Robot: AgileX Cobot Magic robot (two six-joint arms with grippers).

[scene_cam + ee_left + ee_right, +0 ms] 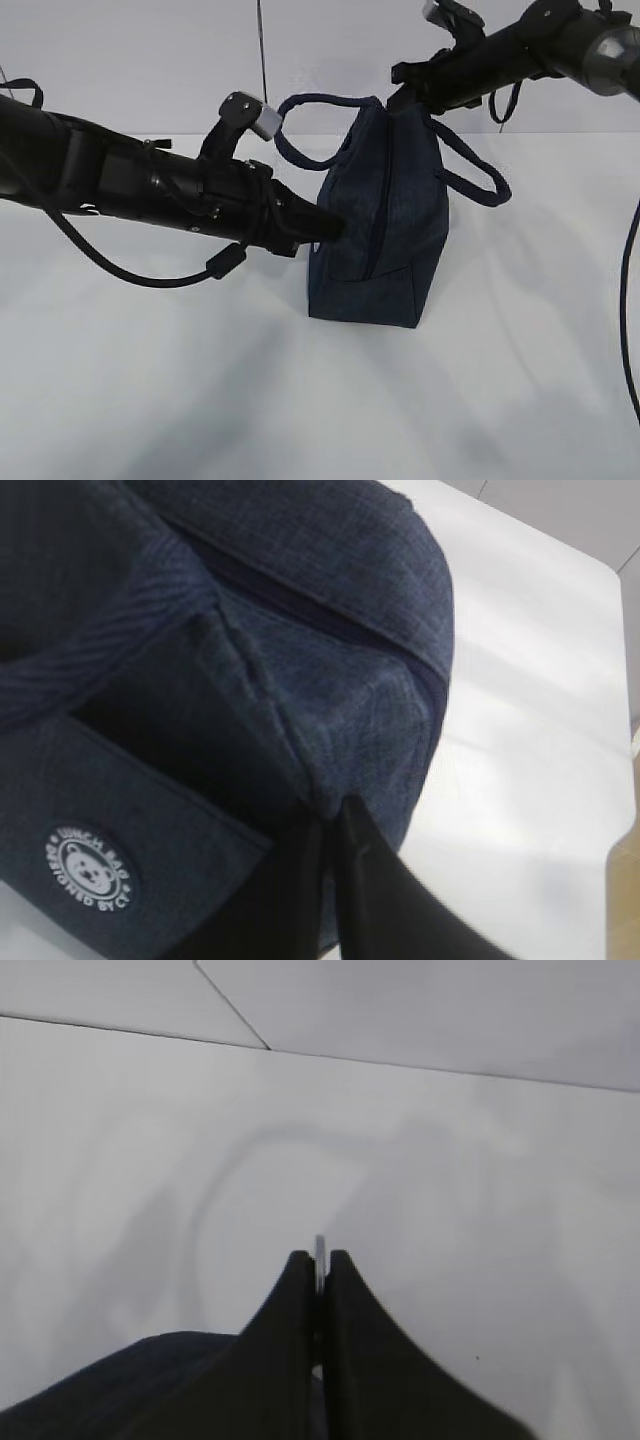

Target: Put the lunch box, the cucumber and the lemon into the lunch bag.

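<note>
The boxy dark navy fabric lunch bag stands upright near the middle of the white table, with its two loop handles sticking out left and right. The left gripper is pinched closed on the fabric at the bag's left side, low by the zipper seam. The right gripper is at the top of the bag, closed on a thin silver metal piece, probably the zipper's ring pull. I judge the step is the zipper work on the bag. The next move needs a steady hold by the left while the right draws the pull along the seam. No lunch box, cucumber or lemon is in view.
</note>
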